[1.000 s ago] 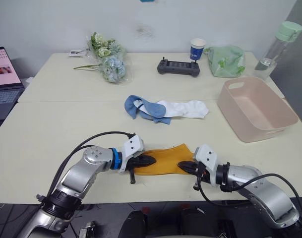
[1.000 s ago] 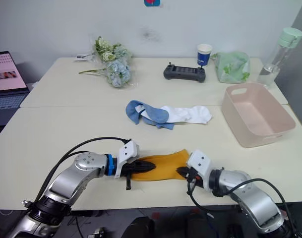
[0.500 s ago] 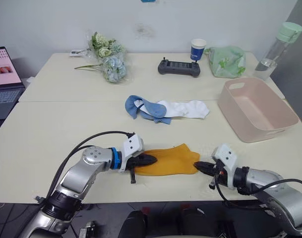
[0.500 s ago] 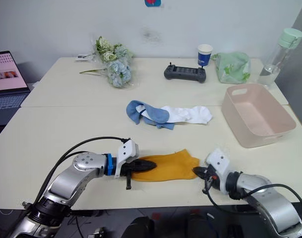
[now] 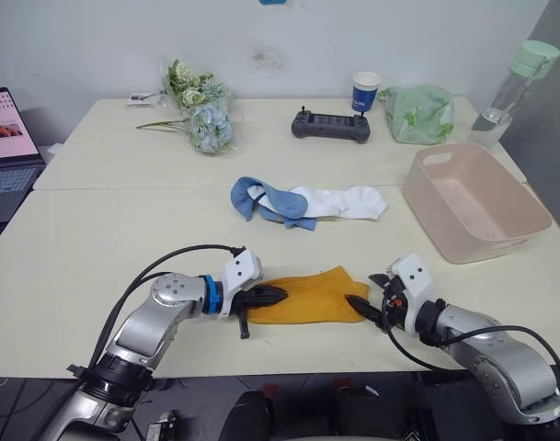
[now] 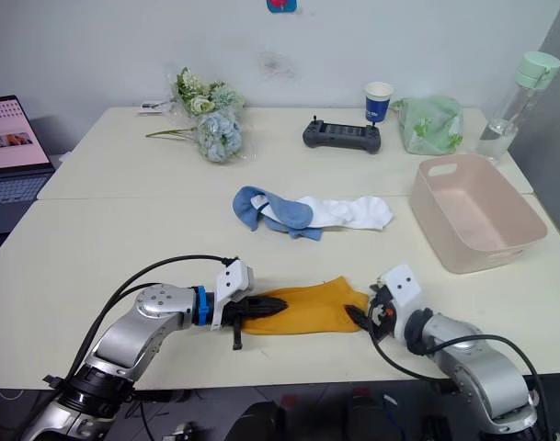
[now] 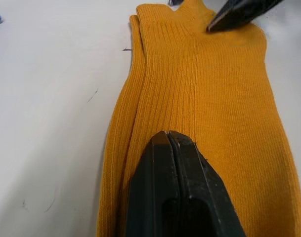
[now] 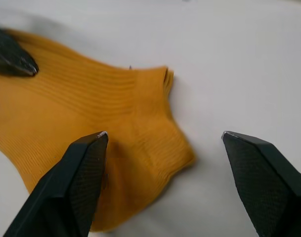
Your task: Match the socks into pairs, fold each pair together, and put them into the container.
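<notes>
Mustard socks (image 5: 309,296) stacked, lower one mostly hidden, left gripper (image 7: 169,143) clenched on them, right gripper (image 8: 162,153) released astride their end, bare table (image 5: 96,239) around.

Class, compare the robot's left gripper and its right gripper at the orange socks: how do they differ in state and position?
The left gripper is shut, its tips pressed onto one end of the orange socks; the right gripper is open, its fingers spread either side of the other end without closing. The left gripper lies over the fabric; the right gripper sits at its edge. Both are low at the table, pointing toward each other.
</notes>
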